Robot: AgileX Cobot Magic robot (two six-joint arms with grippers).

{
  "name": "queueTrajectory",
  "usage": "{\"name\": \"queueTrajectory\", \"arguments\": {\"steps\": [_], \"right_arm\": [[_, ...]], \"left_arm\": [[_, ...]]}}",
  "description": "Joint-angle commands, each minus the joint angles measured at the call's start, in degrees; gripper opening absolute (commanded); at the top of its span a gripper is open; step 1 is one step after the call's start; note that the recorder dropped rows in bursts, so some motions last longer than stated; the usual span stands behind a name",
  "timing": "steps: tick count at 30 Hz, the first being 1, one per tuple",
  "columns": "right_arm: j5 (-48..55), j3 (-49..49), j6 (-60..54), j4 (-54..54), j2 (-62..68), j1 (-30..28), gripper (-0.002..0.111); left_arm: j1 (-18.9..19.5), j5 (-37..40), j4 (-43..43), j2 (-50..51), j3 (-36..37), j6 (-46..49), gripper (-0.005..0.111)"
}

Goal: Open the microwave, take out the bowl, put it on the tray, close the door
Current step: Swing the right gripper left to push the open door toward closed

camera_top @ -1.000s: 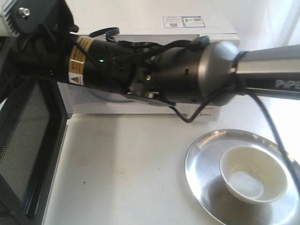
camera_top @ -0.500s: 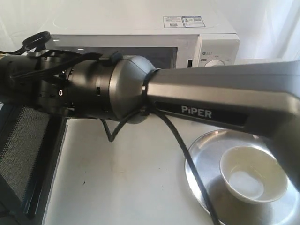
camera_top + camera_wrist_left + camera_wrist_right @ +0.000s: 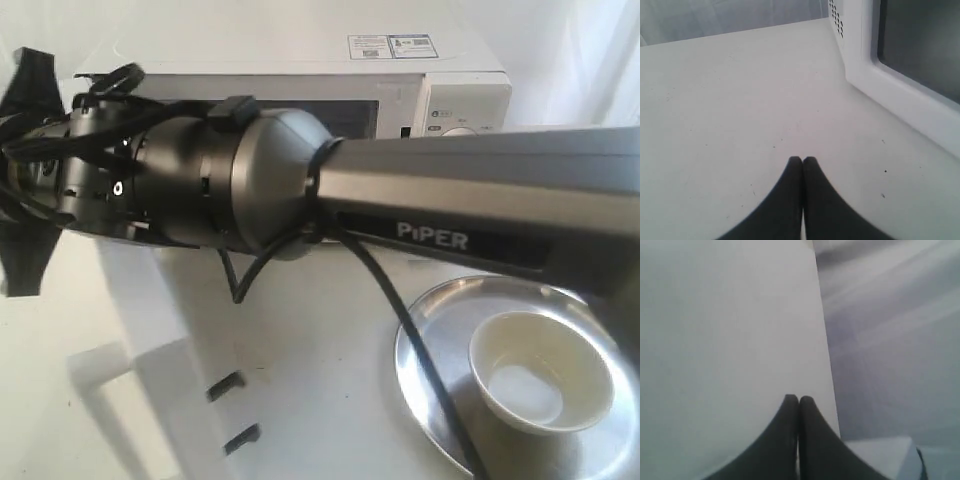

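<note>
The white microwave (image 3: 300, 60) stands at the back. Its door (image 3: 150, 400) is part-way swung at the lower left, with its white edge and two dark latch hooks (image 3: 226, 385) facing the exterior camera. My right arm reaches across the whole view. My right gripper (image 3: 22, 180) is at the far left, shut and empty, beside the door. In the right wrist view its tips (image 3: 798, 399) lie against a flat white face (image 3: 730, 330). The cream bowl (image 3: 540, 370) sits on the steel tray (image 3: 430, 350). My left gripper (image 3: 802, 159) is shut and empty over the table, beside the microwave (image 3: 860, 60).
The right arm's grey "PIPER" link (image 3: 470, 200) and its black cable (image 3: 400, 320) span the table just above the tray's rim. The white tabletop (image 3: 320, 380) lies between the door and the tray. A white knob (image 3: 462, 130) shows at the microwave's right.
The door has swung from wide open, black mesh showing, to part-way round with its white edge showing. My right arm still reaches across the view, its gripper now lower. Bowl and tray have not moved.
</note>
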Motion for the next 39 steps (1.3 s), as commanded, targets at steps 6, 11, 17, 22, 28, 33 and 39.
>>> {"name": "queueTrajectory", "arguments": {"steps": [6,11,17,22,28,33,39], "right_arm": [[34.3,-1.0,11.2,-4.0,-8.8,-0.1,0.000],[35.7,-1.0,10.2,3.5,-13.1,-0.1,0.000],[38.7,-1.0,6.4,8.8,-12.6,-2.0,0.000],[41.1,-0.9,12.2,7.3,-8.2,-5.8,0.000],[39.5,-0.9,15.7,4.5,-1.0,-11.3,0.000],[44.3,-0.9,34.5,-11.8,2.0,-14.6,0.000],[43.4,-1.0,35.7,-17.5,1.8,-14.7,0.000]], "left_arm": [[0.0,-0.2,-0.2,-0.1,0.2,-0.3,0.000],[0.0,-0.2,-0.2,-0.1,0.2,-0.3,0.000],[0.0,-0.2,-0.2,-0.1,0.2,-0.3,0.000],[0.0,-0.2,-0.2,-0.1,0.2,-0.3,0.000],[0.0,-0.2,-0.2,-0.1,0.2,-0.3,0.000],[0.0,-0.2,-0.2,-0.1,0.2,-0.3,0.000],[0.0,-0.2,-0.2,-0.1,0.2,-0.3,0.000]]}}
